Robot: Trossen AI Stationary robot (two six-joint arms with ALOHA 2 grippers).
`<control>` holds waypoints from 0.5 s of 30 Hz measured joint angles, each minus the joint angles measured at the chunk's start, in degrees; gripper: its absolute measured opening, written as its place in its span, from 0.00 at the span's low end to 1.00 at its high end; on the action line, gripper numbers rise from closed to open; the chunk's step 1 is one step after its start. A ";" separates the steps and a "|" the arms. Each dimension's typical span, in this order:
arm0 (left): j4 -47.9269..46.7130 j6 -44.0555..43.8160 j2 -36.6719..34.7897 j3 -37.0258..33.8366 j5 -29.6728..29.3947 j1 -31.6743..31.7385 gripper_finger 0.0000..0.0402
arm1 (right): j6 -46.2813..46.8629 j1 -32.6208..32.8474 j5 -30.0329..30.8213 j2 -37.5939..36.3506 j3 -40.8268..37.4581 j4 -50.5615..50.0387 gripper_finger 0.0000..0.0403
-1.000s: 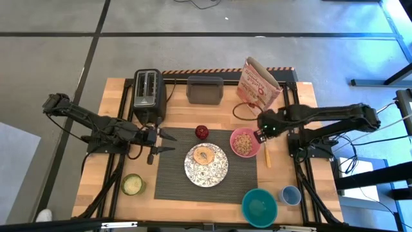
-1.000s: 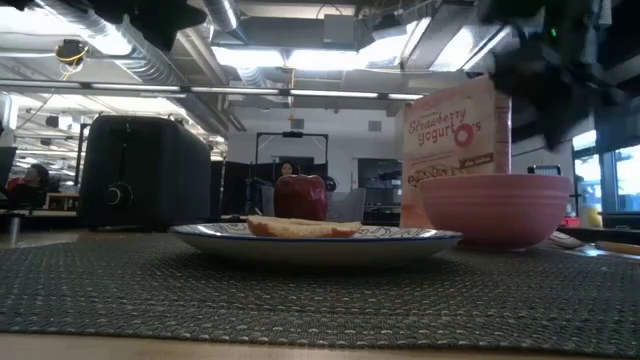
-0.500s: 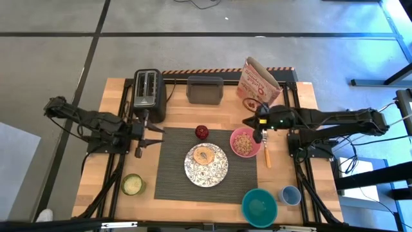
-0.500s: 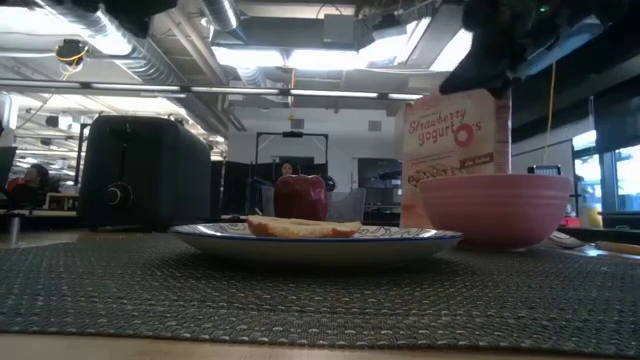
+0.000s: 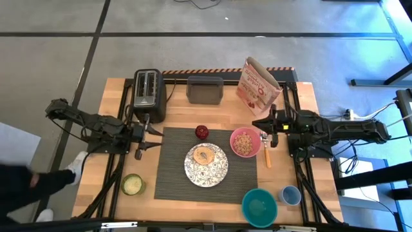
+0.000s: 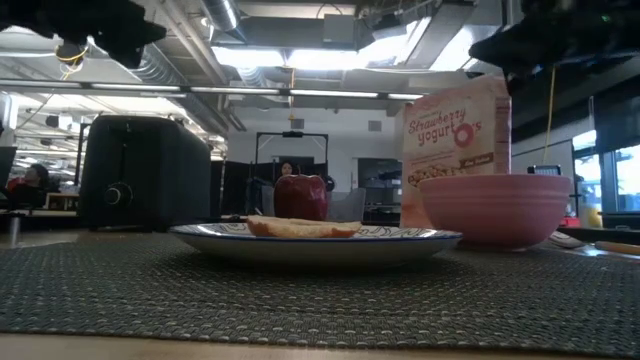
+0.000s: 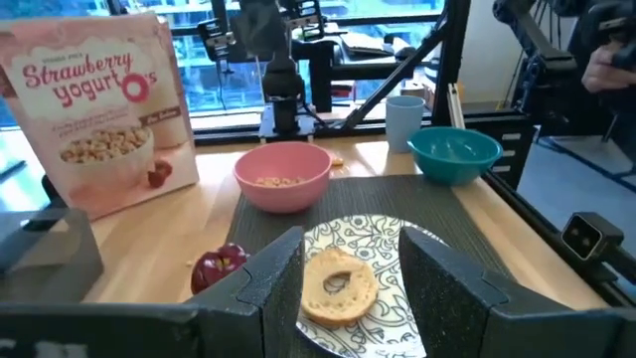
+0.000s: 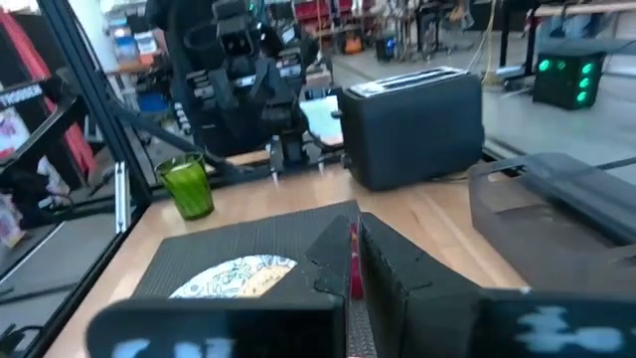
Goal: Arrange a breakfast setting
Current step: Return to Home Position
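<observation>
High view shows your left gripper (image 5: pixel 156 135) fingers apart, right gripper (image 5: pixel 255 122) fingers closed on nothing. Draw both back high, clearing the pink bowl (image 5: pixel 245 142).

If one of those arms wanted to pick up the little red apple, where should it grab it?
Probably straight down from above, gripping the apple across its widest middle. It stands upright on the mat, clear of the plate, so its rounded sides are free all round.
</observation>
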 joint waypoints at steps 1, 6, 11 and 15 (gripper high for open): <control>0.64 -0.08 -0.01 -0.60 -0.05 0.01 0.40 | 0.00 0.00 0.42 -1.45 -1.13 0.42 0.04; 1.57 -0.11 -0.03 -2.07 -1.45 0.01 0.40 | 1.39 0.00 2.76 -8.04 -6.19 1.51 0.04; 2.91 0.13 -0.04 -4.08 -0.95 1.40 0.40 | 2.38 0.00 2.90 -13.53 -10.31 2.17 0.04; 9.93 -0.10 -0.05 -8.70 2.84 3.36 0.40 | 3.04 0.00 2.95 -16.46 -13.25 4.20 0.04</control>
